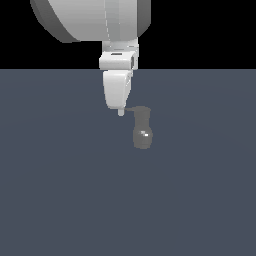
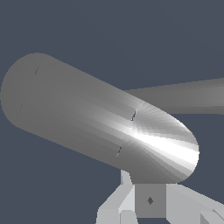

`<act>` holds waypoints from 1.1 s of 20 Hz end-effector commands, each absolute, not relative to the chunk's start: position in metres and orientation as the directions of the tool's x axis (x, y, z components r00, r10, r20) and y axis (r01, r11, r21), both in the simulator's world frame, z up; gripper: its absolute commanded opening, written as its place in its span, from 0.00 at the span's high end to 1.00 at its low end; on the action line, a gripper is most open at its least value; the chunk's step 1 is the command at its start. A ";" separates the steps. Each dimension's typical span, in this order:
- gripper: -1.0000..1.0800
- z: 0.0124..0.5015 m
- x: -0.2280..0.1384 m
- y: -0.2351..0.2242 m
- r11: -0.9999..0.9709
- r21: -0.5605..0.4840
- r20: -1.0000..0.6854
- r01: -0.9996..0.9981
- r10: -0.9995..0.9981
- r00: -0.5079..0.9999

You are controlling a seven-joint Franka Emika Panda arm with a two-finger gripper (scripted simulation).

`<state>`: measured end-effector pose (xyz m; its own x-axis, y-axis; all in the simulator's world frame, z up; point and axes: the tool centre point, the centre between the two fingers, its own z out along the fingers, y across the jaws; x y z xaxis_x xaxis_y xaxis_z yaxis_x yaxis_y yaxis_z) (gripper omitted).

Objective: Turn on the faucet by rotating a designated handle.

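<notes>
Near the middle of the flat blue-grey floor (image 1: 60, 200) stands the faucet (image 1: 142, 131), with open floor on every side. Its handle (image 1: 136, 109) reaches toward the exterior view's left, where the white gripper (image 1: 120, 113) hangs with its tip just beside the lever's end. Whether its fingers are spread or together I cannot tell.

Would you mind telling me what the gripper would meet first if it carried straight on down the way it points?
Probably the grey floor: the gripper points downward just beside the handle, at the tip farthest from the faucet. Depth is unclear, so it might clip that tip.
</notes>
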<state>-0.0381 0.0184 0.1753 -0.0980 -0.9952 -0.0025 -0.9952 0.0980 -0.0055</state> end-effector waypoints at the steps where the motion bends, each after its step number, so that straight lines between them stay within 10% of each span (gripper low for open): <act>1: 1.00 0.175 -0.040 0.013 0.098 -0.004 -0.003 -0.995 -0.995 -0.098; 22: 1.00 0.175 -0.053 -0.056 0.072 -0.003 -0.007 -0.997 -0.997 -0.072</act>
